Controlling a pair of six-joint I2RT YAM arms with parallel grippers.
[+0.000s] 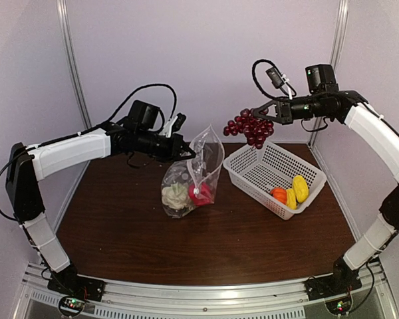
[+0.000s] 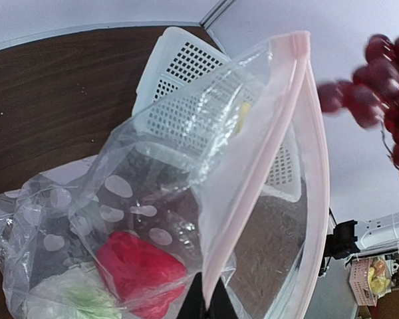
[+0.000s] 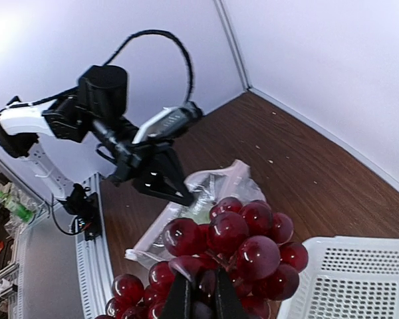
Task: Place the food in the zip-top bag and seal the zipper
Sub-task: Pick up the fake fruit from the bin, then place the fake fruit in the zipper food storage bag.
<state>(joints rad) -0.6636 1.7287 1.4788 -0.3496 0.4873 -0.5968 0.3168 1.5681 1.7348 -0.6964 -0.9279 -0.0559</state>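
Observation:
My left gripper (image 1: 188, 153) is shut on the pink zipper (image 2: 253, 193) edge of the zip-top bag (image 1: 189, 179), holding its mouth up and open above the table. The white cauliflower (image 1: 175, 195) and red pepper (image 1: 199, 194) lie inside the bag. The pepper (image 2: 139, 272) shows through the plastic in the left wrist view. My right gripper (image 1: 258, 114) is shut on the dark red grape bunch (image 1: 249, 126), held high above the basket's far left corner, right of the bag mouth. The grapes (image 3: 243, 249) fill the right wrist view, with the bag (image 3: 196, 209) below them.
The white mesh basket (image 1: 253, 169) stands right of the bag, holding an orange piece (image 1: 278, 195) and two yellow pieces (image 1: 299, 188). The brown table (image 1: 206, 246) ends at a metal rail by the arm bases. Walls close the back and sides.

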